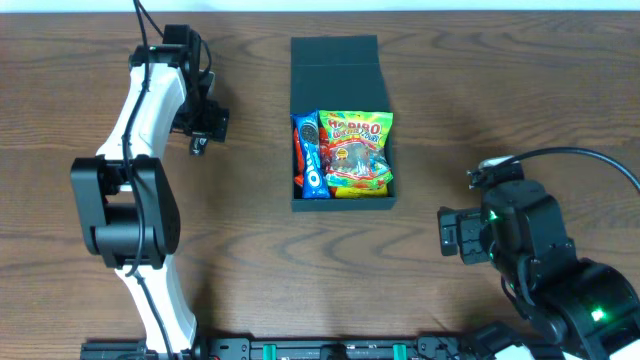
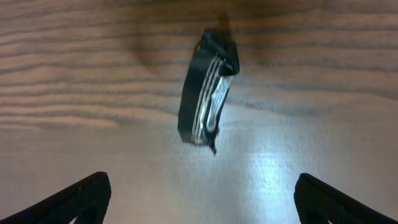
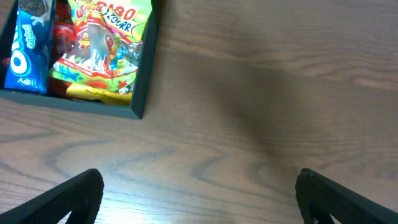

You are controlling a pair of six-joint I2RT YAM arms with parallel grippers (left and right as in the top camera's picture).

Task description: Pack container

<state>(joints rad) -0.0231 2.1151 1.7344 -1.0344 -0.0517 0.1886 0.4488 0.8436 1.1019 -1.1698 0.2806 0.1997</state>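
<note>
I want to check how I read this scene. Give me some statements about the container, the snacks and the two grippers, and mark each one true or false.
1. The container has its lid open. True.
2. In the overhead view, the blue cookie packet lies to the right of the gummy bag. False: it lies to the left of the bag, right beside it.
3. The left gripper holds the dark packet. False: the gripper is open and the packet lies on the table, apart from it.
4. The right gripper is open and holds nothing. True.
</note>
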